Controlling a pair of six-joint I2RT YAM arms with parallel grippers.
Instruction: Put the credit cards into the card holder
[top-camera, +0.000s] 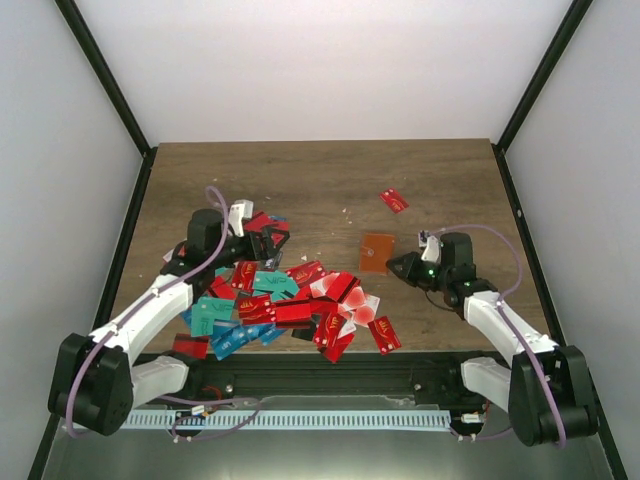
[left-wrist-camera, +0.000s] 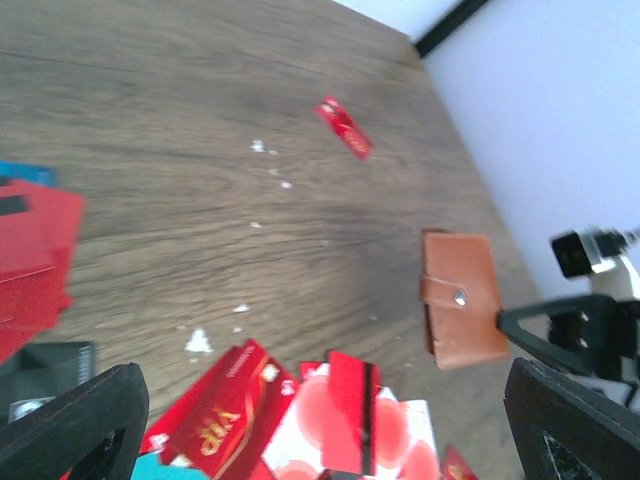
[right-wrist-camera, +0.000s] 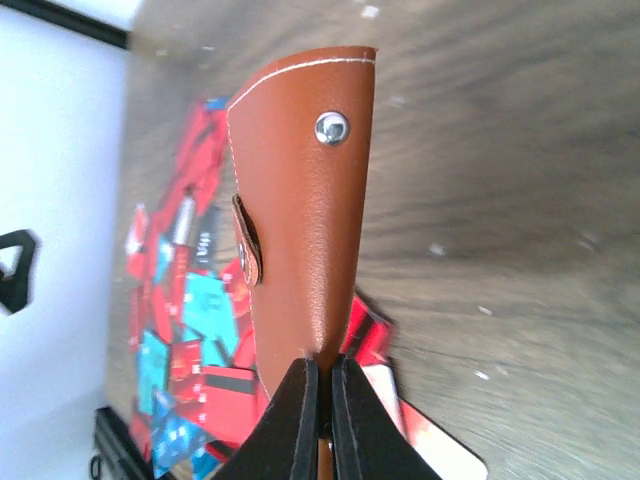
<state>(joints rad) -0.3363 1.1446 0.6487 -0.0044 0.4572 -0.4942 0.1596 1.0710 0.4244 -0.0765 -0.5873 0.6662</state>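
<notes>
The credit cards (top-camera: 285, 300) lie in a loose heap of red, teal and blue at the near left and centre of the table. One red card (top-camera: 394, 200) lies alone farther back. The card holder (top-camera: 376, 252), brown leather with a snap strap, sits folded right of the heap. My right gripper (top-camera: 395, 265) is shut on its right edge; in the right wrist view the fingertips (right-wrist-camera: 305, 400) pinch the card holder (right-wrist-camera: 305, 220). My left gripper (top-camera: 272, 238) hangs open over the heap's far end, with red cards (left-wrist-camera: 350, 410) between its wide fingers (left-wrist-camera: 70, 420) and nothing held.
Small white crumbs (left-wrist-camera: 200, 342) dot the wooden table (top-camera: 320, 175). Black frame posts and white walls close in both sides. In the left wrist view the card holder (left-wrist-camera: 462, 310) and the right gripper (left-wrist-camera: 560, 325) show at the right.
</notes>
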